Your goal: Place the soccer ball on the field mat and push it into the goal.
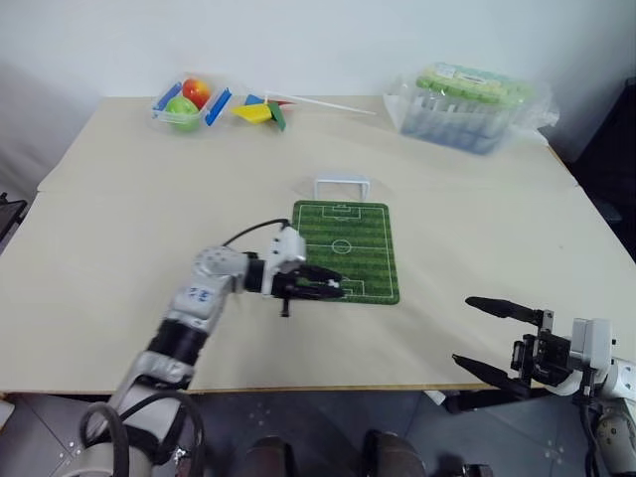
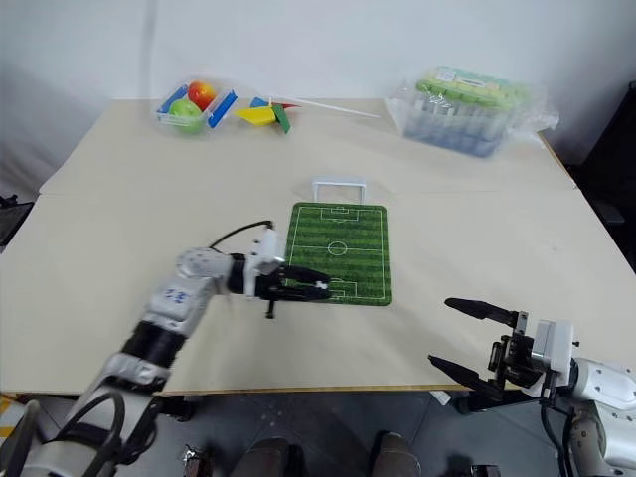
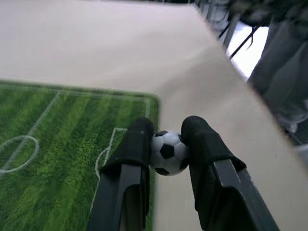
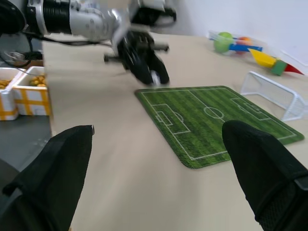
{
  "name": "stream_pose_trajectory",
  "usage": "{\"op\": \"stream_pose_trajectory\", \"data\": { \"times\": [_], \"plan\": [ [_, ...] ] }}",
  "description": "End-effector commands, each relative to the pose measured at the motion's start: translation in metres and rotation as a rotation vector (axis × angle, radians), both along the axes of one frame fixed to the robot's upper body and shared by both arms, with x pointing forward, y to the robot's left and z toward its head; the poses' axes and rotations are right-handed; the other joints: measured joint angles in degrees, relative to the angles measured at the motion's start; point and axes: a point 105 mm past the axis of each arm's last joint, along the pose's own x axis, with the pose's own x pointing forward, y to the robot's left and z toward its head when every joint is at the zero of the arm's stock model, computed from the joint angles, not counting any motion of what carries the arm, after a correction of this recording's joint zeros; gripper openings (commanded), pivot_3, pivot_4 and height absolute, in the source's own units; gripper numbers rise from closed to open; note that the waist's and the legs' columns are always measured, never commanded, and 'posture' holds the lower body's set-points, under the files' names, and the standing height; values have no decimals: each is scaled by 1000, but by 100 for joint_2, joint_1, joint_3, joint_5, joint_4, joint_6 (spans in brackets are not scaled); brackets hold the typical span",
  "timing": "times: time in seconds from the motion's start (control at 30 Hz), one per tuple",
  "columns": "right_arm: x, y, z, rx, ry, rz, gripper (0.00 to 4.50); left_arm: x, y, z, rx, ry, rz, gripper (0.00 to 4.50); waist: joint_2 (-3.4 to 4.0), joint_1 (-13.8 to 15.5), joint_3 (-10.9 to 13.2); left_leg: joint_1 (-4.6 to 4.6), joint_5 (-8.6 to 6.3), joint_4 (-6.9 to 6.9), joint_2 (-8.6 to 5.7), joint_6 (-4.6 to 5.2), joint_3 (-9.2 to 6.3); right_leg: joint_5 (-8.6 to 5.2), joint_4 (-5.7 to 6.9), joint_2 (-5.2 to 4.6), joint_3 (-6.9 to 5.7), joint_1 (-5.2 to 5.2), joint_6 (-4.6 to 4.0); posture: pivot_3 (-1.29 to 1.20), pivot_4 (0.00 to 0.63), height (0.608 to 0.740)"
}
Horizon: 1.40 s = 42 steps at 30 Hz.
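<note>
At the near edge of a flat green field mat (image 1: pixel 345 249) with striped grass and white pitch lines, the robot's left gripper (image 1: pixel 333 287) hovers with its two black fingers (image 3: pixel 129 159) pinched on a tiny white soccer ball with black patches (image 3: pixel 167 152). The ball sits between the fingertips, above the mat's near corner by the penalty box, and it is not yet set down. The small white wire-frame goal (image 1: pixel 342 186) stands on the beige table (image 1: pixel 119 229) just beyond the mat's far end, so the whole length of the pitch lies between ball and goal.

The right gripper (image 1: pixel 488 336) hangs off the table's near right edge with its fingers spread wide, holding nothing, well apart from the mat.

At the far side of the table sit a clear tray with blue sides holding red and green balls (image 1: pixel 189 97), a few coloured pieces (image 1: pixel 263 110) beside it, and a clear plastic pack with green lids (image 1: pixel 470 106).

By the look of it, the pick-up is done; the release onto the mat and the push into the goal are both left.
</note>
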Motion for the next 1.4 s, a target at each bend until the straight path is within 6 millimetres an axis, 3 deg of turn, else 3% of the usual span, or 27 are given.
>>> {"op": "stream_pose_trajectory", "data": {
  "times": [0.03, 0.27, 0.6, 0.83, 1.1, 1.2, 1.4],
  "plan": [
    [-8, 1, 12, 12, -53, -36, 4500, 11, -9, 1, 2, -78, 26, 849, -3, -14, 2, 0, 0, -2, 0, 0, -1, 0, 0, 0, -1, 0, 0, 0, 150, 740],
    [-18, 14, 16, 39, -55, -64, 4500, 14, -19, -7, 14, -142, 23, 849, -4, 3, 2, -3, -1, -2, 0, 2, -1, 1, -4, -1, -1, -1, 1, 0, 150, 740],
    [-18, 18, 13, 53, -42, -64, 4500, 14, -17, -13, -9, -121, 62, 849, -4, 7, 2, -3, -1, -1, 0, 2, -2, 3, -4, -1, 0, -1, 1, 0, 150, 740],
    [-19, 17, 6, 60, -25, -50, 4500, 9, -19, -3, -67, -175, 42, 3118, -4, 8, 2, -3, -1, -1, 0, 2, -2, 3, -3, -1, 0, -1, 1, 0, 150, 740],
    [-22, 18, -1, 70, 3, -26, 4500, 7, -15, 15, -135, -210, 34, 3118, -4, 6, 2, -3, -1, -1, 0, 2, -2, 3, -3, -1, 0, -1, 1, 0, 150, 740],
    [-23, 18, -3, 71, 13, -21, 4500, -5, -1, 21, -143, -203, -16, 3118, -3, 2, 2, -2, -1, -1, 0, 2, -2, 3, -2, -1, 0, -1, 1, 0, 150, 740],
    [-18, 9, -2, 64, -6, -32, 4500, -40, 69, 34, -122, -156, -29, 3118, 0, -101, 2, 6, -1, -3, 8, 1, -1, 3, 5, 2, 5, -2, -1, 0, 150, 740]
  ]
}}
